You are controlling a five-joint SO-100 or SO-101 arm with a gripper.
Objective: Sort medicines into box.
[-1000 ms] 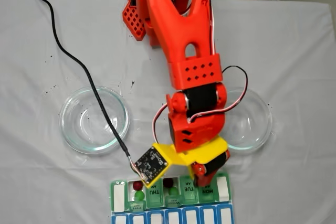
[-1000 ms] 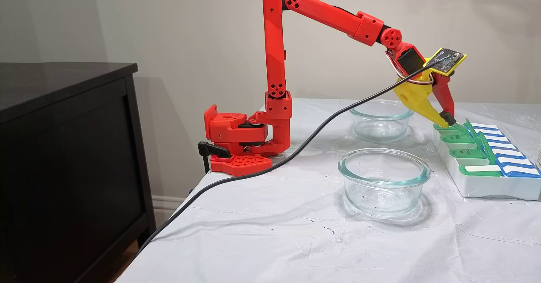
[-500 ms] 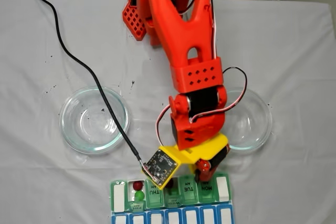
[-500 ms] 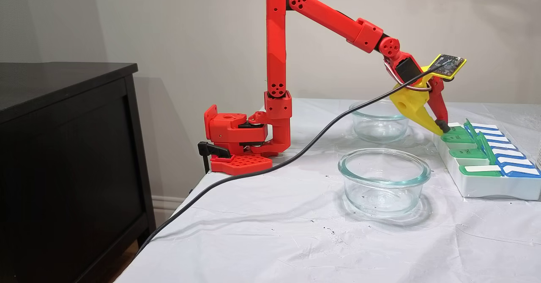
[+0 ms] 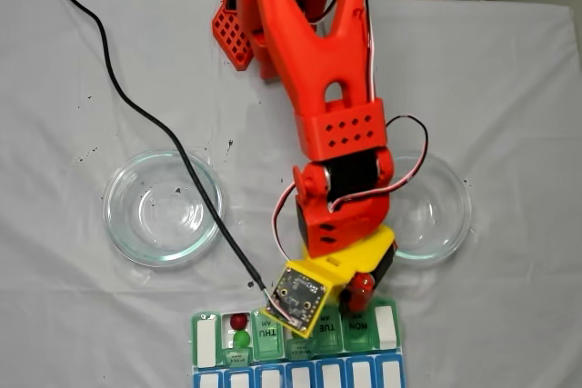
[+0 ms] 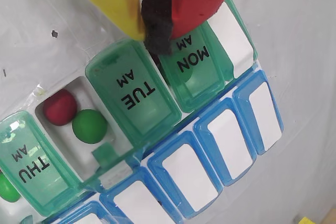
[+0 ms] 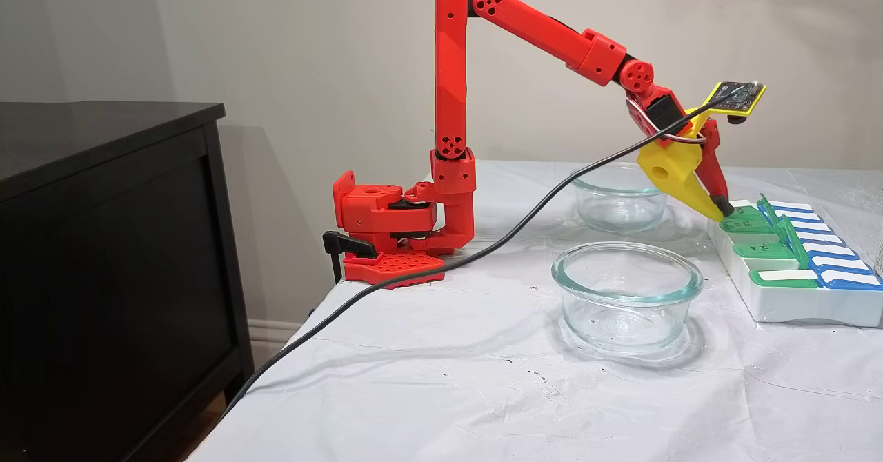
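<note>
The box point(image 6: 210, 145) is a pill organizer with green lids marked MON, TUE and THU and a blue row beside them. In the wrist view, one uncovered compartment between TUE and THU holds a dark red medicine ball point(image 6: 59, 107) and a green one point(image 6: 89, 126). Another green ball point(image 6: 5, 188) shows at the left edge past the THU lid. My gripper point(image 6: 156, 32) is shut with nothing held, its black pad just above the MON lid's near end. In a fixed view from above, the gripper point(image 5: 356, 300) hangs over the box point(image 5: 205, 344), where a red ball point(image 5: 239, 321) and a green ball point(image 5: 241, 339) lie. From the side, the gripper tip point(image 7: 721, 208) sits at the far end of the box point(image 7: 786, 303).
Two clear glass bowls point(image 5: 164, 208) point(image 5: 435, 208) stand on the white cloth on either side of the arm. A black cable point(image 5: 155, 124) runs across the cloth to the wrist camera board. Two green lids point(image 7: 793, 241) stand upright. A dark cabinet point(image 7: 103, 241) stands beside the table.
The gripper has drawn back a little from the MON lid toward the arm's base. The wrist has rolled, swinging the camera board over toward the TUE lid.
</note>
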